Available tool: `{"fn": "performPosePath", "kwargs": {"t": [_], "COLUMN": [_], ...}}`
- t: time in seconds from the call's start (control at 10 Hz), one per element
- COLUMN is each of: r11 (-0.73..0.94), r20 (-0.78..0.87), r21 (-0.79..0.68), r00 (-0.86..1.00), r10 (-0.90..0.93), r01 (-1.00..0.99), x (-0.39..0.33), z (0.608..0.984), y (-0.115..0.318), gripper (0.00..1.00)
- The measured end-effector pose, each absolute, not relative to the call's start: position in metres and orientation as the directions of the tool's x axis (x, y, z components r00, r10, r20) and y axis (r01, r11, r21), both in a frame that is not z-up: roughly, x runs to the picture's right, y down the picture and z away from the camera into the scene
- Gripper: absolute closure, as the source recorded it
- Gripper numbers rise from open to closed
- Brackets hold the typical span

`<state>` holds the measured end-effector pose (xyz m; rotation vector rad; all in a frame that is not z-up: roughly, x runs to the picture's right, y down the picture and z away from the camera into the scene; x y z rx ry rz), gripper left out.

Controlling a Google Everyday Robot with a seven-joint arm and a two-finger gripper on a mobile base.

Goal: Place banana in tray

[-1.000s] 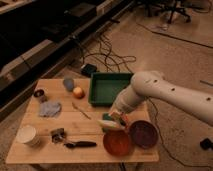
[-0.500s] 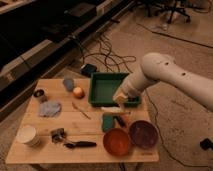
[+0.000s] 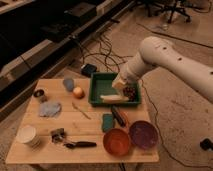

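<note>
Banana [image 3: 113, 98] is above the tray [image 3: 96, 89], along its near wall. In the camera view we see the gripper [image 3: 120, 85] over the tray, just above the banana's right end. It touches the banana, but we can't tell its grip state.

Banana [image 3: 113, 98] over tray [image 3: 101, 84] (nr front); gripper [image 3: 120, 85] touching it, grip state unclear.

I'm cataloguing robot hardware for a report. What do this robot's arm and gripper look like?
The arm is a thick, smooth, cream-white tube with a bulbous rounded joint bearing a few small dark dots. No loose cables or other markings show. It tapers to the gripper, equally pale but blockier, which sits over the right half of the dark-green tray.
</note>
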<state>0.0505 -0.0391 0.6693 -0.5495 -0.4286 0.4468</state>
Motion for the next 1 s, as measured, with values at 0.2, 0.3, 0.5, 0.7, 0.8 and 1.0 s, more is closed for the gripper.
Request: {"fn": "performPosePath", "kwargs": {"t": [0.2, 0.3, 0.5, 0.7, 0.8, 1.0], "r11": [0.764, 0.763, 0.770, 0.785, 0.788, 0.793], "r20": [0.288, 0.299, 0.309, 0.333, 0.348, 0.384], "r21": [-0.577, -0.576, -0.560, -0.538, -0.535, -0.533], "r00": [0.804, 0.793, 0.785, 0.777, 0.770, 0.751], "r10": [0.521, 0.530, 0.537, 0.534, 0.535, 0.537], "r01": [-0.288, -0.293, -0.306, -0.309, -0.305, -0.295], "x": [0.039, 0.039, 0.043, 0.045, 0.045, 0.044], "z": [0.676, 0.680, 0.687, 0.699, 0.703, 0.711], "y": [-0.059, -0.066, -0.074, -0.082, -0.082, -0.079], "gripper": [1.00, 1.00, 1.00, 1.00, 1.00, 1.00]}}
